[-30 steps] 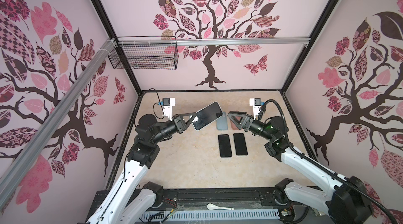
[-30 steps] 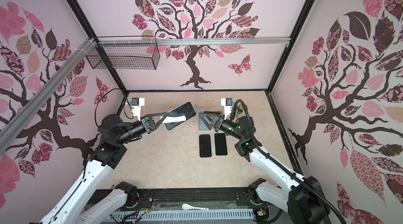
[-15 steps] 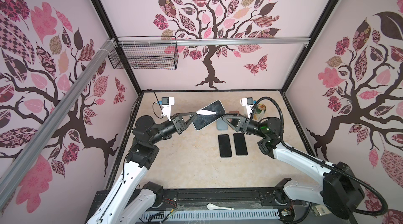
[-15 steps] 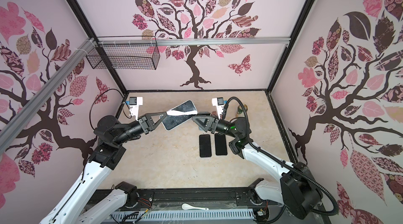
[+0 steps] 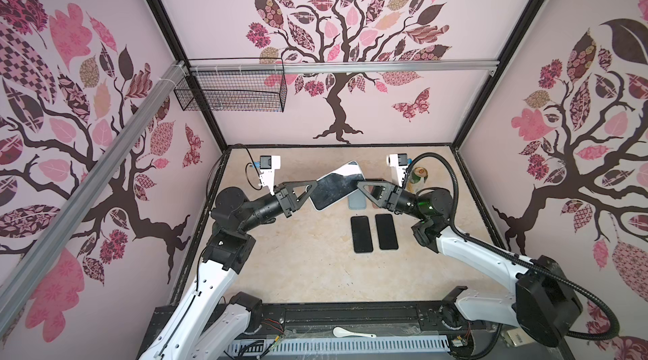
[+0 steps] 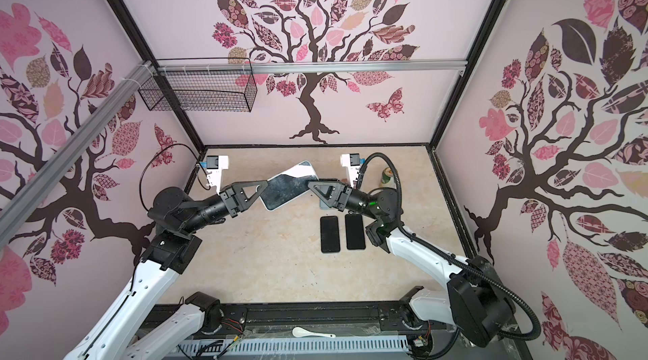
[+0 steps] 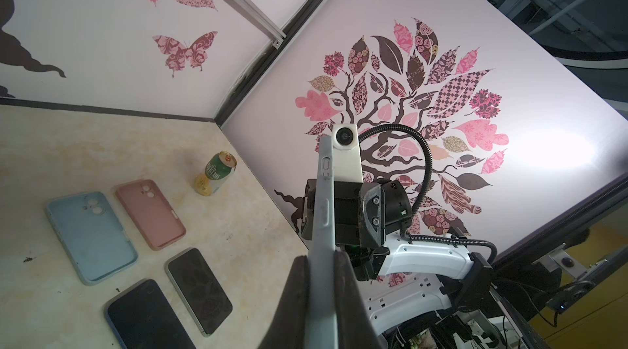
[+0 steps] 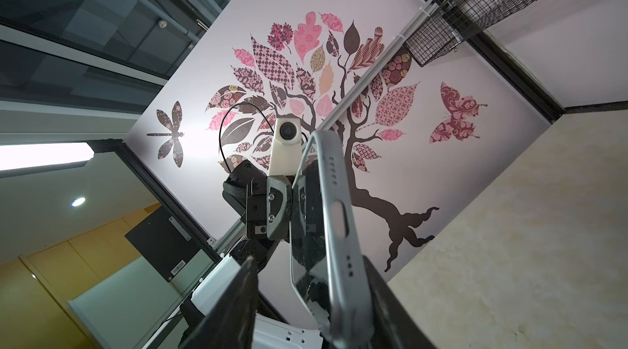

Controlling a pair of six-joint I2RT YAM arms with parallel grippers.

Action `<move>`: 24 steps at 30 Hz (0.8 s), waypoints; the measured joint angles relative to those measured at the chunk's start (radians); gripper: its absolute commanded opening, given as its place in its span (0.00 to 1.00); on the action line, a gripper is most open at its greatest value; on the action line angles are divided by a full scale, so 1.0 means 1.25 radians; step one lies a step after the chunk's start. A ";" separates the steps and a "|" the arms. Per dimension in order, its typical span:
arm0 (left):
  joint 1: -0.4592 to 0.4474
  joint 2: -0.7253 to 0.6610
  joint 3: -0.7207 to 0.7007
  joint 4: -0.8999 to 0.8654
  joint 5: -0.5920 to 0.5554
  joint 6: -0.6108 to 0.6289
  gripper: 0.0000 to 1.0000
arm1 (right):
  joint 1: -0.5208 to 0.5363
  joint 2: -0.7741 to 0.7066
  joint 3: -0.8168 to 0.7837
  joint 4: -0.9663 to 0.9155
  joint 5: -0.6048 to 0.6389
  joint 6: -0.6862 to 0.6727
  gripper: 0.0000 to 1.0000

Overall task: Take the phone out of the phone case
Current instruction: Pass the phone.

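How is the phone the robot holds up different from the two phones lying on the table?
The held phone is up in the air, pinched by the left fingers; the table phones lie flat on the table. The held phone wears a pale case; the table phones look bare. All three have dark screens.

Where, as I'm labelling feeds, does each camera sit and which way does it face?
Top views: high at the front, looking down on table; left arm and right arm show.
Left wrist: on the left arm, looking along left gripper, shut on the cased phone, toward the right arm.
Right wrist: on the right arm, looking past open right gripper toward the left arm.
Shared: all see the cased phone.
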 measured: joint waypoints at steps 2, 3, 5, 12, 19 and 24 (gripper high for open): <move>-0.002 0.000 0.000 0.002 0.008 0.000 0.00 | 0.000 0.005 0.002 0.013 0.000 0.013 0.39; -0.002 -0.001 0.000 0.002 0.010 0.000 0.00 | 0.000 0.005 0.002 0.018 0.000 0.017 0.37; -0.004 -0.004 0.000 0.001 0.011 0.001 0.00 | 0.000 0.007 0.002 0.024 -0.002 0.029 0.33; -0.007 -0.017 0.000 -0.001 0.012 0.000 0.00 | 0.000 0.006 0.002 0.031 -0.009 0.044 0.07; -0.007 -0.022 0.008 -0.057 0.037 0.039 0.64 | -0.018 -0.027 0.024 -0.072 -0.043 -0.033 0.00; -0.007 -0.023 0.070 -0.153 0.072 0.115 0.72 | -0.085 -0.031 0.092 -0.156 -0.128 -0.066 0.00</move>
